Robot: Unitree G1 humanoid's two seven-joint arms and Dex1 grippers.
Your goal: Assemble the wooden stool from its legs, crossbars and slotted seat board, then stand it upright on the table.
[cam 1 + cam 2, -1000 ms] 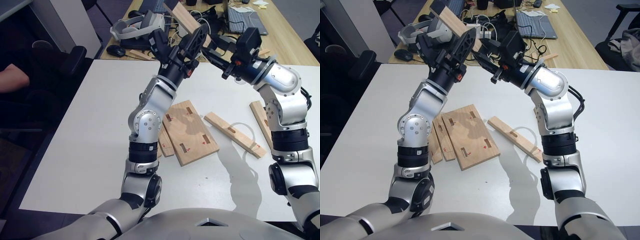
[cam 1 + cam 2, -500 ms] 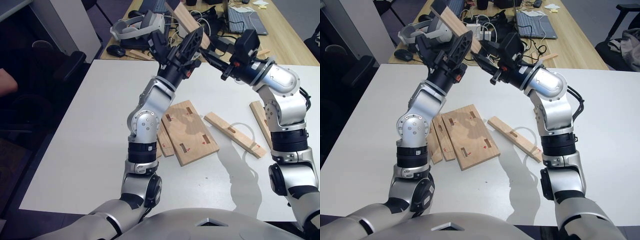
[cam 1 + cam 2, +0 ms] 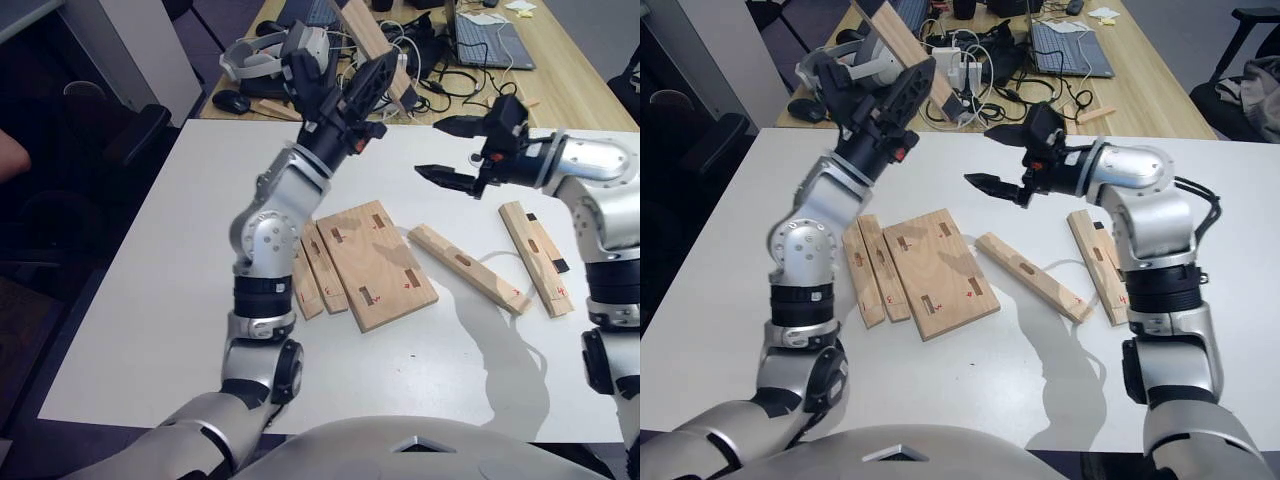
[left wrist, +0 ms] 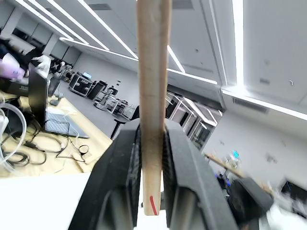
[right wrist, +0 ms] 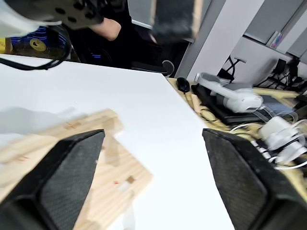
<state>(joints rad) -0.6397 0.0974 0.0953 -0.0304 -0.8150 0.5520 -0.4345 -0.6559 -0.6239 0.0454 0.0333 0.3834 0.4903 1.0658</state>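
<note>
Left eye view, left gripper (image 3: 345, 78): raised above the table's far side, clenched on a wooden slat (image 3: 372, 35) that stands steeply tilted.
Two loose slats (image 3: 327, 270): flat on the table (image 3: 150, 300), side by side, just beside the seat board's left edge.
Seat board (image 3: 375, 262): flat, mid-table, slots facing up.
Slotted bar (image 3: 468, 268): flat, just right of the board.
Outer bar (image 3: 535, 258): flat, near the right edge.
Right gripper (image 3: 432, 148): fingers spread, empty, hovering above the bars.
Step in hand: probably passing the held slat between the grippers; nothing is assembled yet.
Next move: calls for the right gripper to take hold of the slat's end.
</note>
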